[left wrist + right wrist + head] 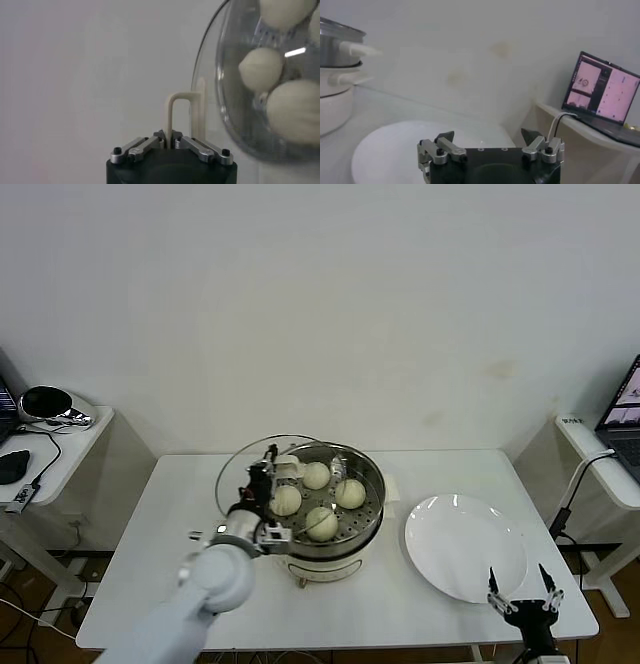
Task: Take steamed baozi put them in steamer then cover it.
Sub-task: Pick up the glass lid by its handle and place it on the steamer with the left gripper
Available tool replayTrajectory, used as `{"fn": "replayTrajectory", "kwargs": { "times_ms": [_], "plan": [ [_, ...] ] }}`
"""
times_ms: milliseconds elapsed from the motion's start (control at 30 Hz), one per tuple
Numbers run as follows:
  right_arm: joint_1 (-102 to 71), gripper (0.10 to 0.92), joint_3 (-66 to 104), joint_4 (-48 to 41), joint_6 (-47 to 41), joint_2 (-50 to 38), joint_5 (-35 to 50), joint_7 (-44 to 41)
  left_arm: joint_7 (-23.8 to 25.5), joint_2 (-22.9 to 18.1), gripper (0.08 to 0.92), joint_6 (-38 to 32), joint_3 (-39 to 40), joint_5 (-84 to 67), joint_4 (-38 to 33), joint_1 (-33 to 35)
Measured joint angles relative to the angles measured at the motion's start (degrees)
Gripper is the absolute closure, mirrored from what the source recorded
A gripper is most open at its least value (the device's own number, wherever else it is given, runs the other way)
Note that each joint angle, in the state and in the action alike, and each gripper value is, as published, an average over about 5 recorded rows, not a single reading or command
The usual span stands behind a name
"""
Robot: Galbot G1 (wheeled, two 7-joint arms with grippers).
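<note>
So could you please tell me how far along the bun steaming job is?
Done: all four round cream-white buns sit in the shiny steel steamer, and the white plate is bare. In hand: the left tool grips the clear glass lid, tilted at the rim. Left: seating it. The right tool waits open.

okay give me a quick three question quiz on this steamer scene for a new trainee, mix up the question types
1. True or false: all four baozi sit in the steamer.
2. What does the left gripper hold? A) a bun B) the glass cover by its handle C) the plate
3. Fill in: the right gripper hangs open near the empty white ____.

Key: 1 true; 2 B, the cover is tilted at the steamer's rim, not yet seated; 3 plate.
</note>
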Motion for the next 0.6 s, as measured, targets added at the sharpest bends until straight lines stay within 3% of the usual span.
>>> {"fn": "replayTrajectory", "kwargs": {
  "times_ms": [300, 600],
  "plan": [
    [0.0, 0.203, -0.3, -0.7, 0.2, 0.2, -1.6, 0.0, 2.8, -7.8, 0.858, 2.1, 2.6, 8.7, 2.9, -1.3],
    [0.0, 0.203, -0.7, -1.2, 0.4, 0.4, -2.4, -0.2, 3.7, -12.4, 0.858, 2.8, 3.8, 13.3, 5.3, -1.4]
  ]
}}
